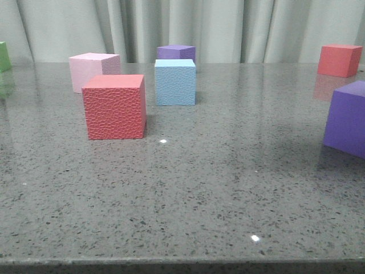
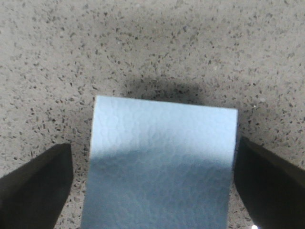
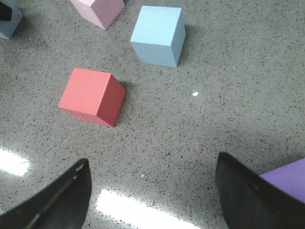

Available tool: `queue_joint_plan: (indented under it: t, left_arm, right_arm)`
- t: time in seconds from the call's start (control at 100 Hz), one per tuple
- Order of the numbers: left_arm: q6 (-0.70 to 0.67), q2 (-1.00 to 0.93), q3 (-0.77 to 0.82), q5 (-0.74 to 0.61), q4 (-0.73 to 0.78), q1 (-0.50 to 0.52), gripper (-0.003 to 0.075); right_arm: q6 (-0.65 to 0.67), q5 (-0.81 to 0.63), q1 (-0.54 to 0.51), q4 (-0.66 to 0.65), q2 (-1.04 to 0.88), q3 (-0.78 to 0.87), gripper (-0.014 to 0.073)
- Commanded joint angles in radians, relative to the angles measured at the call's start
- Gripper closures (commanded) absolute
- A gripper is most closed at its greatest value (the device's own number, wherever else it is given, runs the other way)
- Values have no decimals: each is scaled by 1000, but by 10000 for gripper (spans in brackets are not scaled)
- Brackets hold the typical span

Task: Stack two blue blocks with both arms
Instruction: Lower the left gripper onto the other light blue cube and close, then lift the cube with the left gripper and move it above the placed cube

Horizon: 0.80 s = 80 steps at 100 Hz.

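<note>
A pebbled pale blue block (image 1: 175, 83) stands on the table behind a red cube; it also shows in the right wrist view (image 3: 159, 36). The smoother blue block (image 2: 162, 157) sits between the fingers of my left gripper (image 2: 153, 145). The jaws are open around it, with a strip of table showing on one side and the other finger at the block's edge. That block's corner shows in the right wrist view (image 3: 7, 24). My right gripper (image 3: 153, 162) is open and empty above bare table. Neither gripper shows in the front view.
A red cube (image 1: 114, 107) stands in front of a pink cube (image 1: 91, 69). A purple cube (image 1: 177, 52) sits behind the pebbled blue block. Another purple cube (image 1: 348, 117) is at the right, beside my right finger (image 3: 286, 179). A second red cube (image 1: 339, 60) and a green cube (image 1: 4, 56) sit at the back.
</note>
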Motion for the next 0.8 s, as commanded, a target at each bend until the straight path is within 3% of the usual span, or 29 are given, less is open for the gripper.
queue_joint_plan:
  t: [0.0,0.2,0.49,0.79]
  left_arm:
    - [1,-46,-36,-25,-8,1,87]
    - [7,-46,-38,-21,-8,1,209]
    - [7,-46,-38,-17,-8,1,232]
    - [7,-46,-38,-13,-8,1,368]
  right_arm:
    - [-8,-59,-1,-9,-26,-26,45]
    - [-8,-66,-1,-9,-26,-26,45]
    - [-8,-66,-1,-9,-26,-26,45]
    - [-8,-66,-1,-9,-26,-26,45]
